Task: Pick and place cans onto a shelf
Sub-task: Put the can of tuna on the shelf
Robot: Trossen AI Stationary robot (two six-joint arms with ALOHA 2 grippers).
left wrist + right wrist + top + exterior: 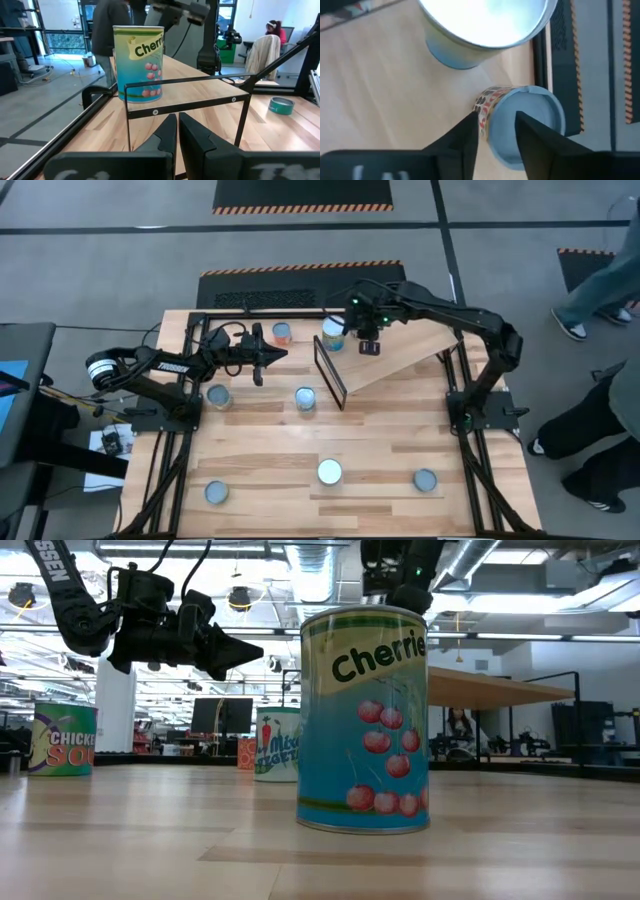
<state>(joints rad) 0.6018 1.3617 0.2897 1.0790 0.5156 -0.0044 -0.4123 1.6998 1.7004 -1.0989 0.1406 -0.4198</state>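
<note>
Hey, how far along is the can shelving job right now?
One can already stands on the shelf. The right tool is opening to release another can by that one, and the left tool is shut and empty. Six cans are left on the table, one of them close to the shelf.

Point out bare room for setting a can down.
Bare: the shelf right of the right gripper; the table between the shelf and the front-right can; the strip between the left can and front-left can. Crowded: the back left, where the left gripper and two cans meet the shelf's end.
</note>
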